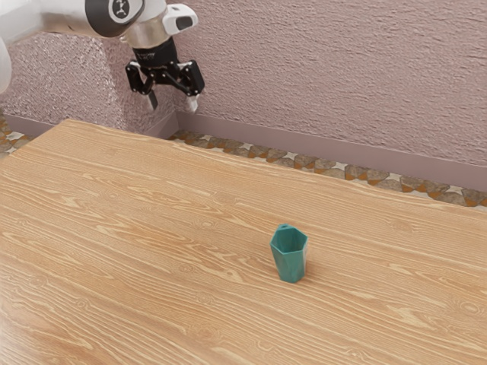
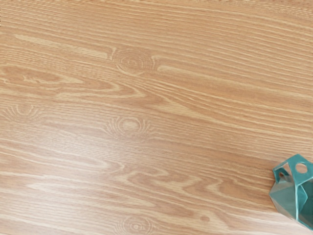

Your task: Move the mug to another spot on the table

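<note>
A teal faceted mug [image 1: 289, 254] stands upright on the wooden table [image 1: 137, 228], right of centre in the exterior view. The same mug [image 2: 295, 191] shows partly in the wrist view, its handle with a round hole facing the camera. My gripper [image 1: 172, 97] hangs high above the table's far left part, well away from the mug. Its fingers stand apart with nothing between them, so it is open.
A pinkish textured wall [image 1: 342, 68] with a baseboard runs behind the table. A strip of stone-patterned floor [image 1: 365, 173] lies between the wall and the table's far edge. Bare wood surrounds the mug on all sides.
</note>
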Controlling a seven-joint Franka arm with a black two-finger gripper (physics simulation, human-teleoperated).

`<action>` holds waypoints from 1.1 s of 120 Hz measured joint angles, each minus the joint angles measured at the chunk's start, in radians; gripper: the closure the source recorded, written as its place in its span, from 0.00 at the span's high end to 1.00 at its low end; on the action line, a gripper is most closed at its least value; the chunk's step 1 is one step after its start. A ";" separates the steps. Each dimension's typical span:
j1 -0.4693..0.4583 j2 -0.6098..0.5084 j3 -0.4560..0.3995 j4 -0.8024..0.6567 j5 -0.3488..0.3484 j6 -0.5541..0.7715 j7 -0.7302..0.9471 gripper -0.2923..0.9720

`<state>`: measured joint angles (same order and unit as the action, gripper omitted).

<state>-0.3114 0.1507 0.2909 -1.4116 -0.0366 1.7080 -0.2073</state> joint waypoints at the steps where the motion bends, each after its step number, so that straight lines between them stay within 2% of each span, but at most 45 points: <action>1: 0.000 0.000 0.000 0.000 0.000 0.002 -0.001 0.77; 24: -0.006 0.007 -0.005 0.004 -0.007 0.029 -0.061 0.77; 57: -0.101 0.114 0.021 0.184 -0.012 0.018 -0.257 0.77; 72: -0.133 0.123 0.061 0.228 -0.094 0.000 -0.328 0.77; 92: -0.146 0.140 0.060 0.294 -0.208 -0.022 -0.408 0.77; 106: -0.133 0.188 0.059 0.361 -0.235 -0.033 -0.450 0.77; 132: -0.119 0.241 0.056 0.372 -0.251 -0.036 -0.508 0.77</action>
<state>-0.4306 0.3915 0.3469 -1.0395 -0.2872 1.6716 -0.7155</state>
